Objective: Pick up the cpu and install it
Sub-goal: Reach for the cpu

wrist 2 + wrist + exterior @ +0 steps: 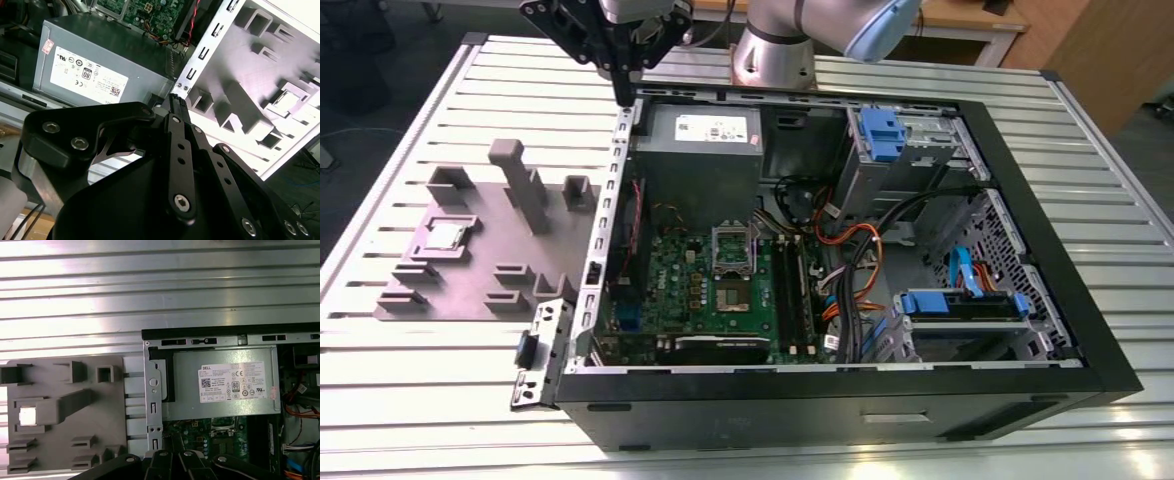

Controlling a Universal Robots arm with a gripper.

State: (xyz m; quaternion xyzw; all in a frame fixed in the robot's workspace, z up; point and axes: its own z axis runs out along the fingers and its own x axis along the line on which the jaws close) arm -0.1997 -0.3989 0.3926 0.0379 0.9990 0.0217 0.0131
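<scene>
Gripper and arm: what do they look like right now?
The gripper is matte black, with bar-linkage fingers pinned by silver screws. The arm is silver-grey tubing with a pale blue joint cap.

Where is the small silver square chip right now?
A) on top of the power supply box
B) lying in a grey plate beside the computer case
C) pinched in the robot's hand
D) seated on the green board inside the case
B: the cpu lies in the plate at the exterior view's left of the case, well apart from the hand.
</scene>
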